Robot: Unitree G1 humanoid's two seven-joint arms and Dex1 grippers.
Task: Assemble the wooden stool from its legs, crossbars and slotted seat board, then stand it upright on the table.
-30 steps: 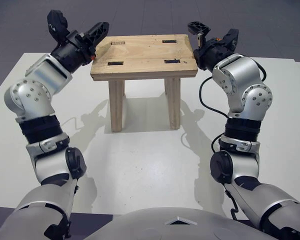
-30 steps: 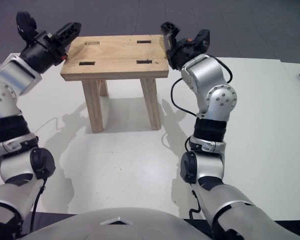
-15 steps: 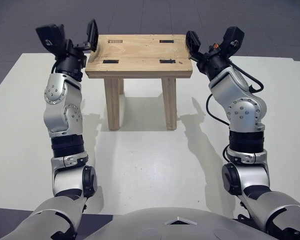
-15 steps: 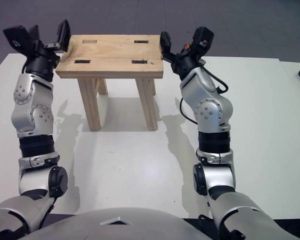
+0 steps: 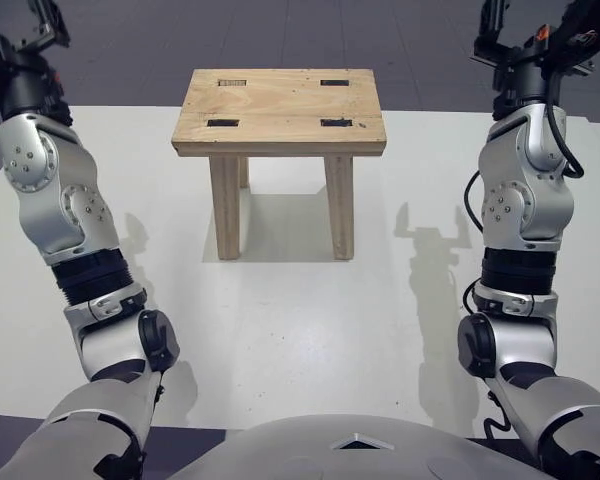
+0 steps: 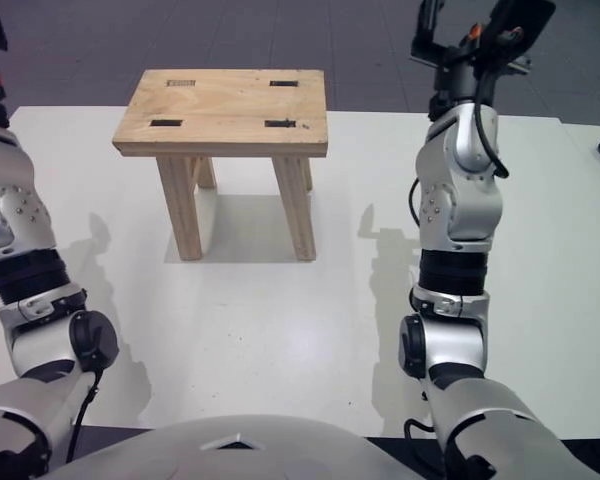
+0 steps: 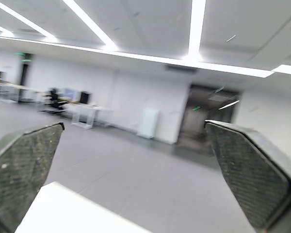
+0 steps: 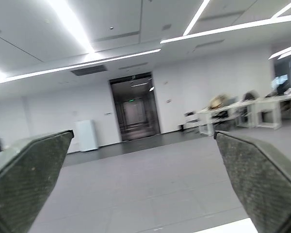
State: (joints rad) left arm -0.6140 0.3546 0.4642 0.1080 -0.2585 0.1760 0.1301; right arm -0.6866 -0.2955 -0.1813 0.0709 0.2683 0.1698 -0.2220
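Both the left gripper (image 7: 136, 160) and right gripper (image 5: 533, 35), fingers spread and empty, flank the stool (image 5: 280, 100) standing upright on the table (image 5: 310, 330); a carelessly lowered arm might topple it.

The right gripper (image 8: 144, 141) holds its two dark, rough-textured finger pads (image 8: 29, 170) wide apart. Beyond them lies a large room with a smooth grey floor (image 8: 150, 194), white walls (image 8: 48, 116), long bright ceiling light strips (image 8: 68, 24), a dark open doorway (image 8: 134, 114), a tall white cabinet (image 8: 86, 135) and pale desks with chairs (image 8: 242, 109).
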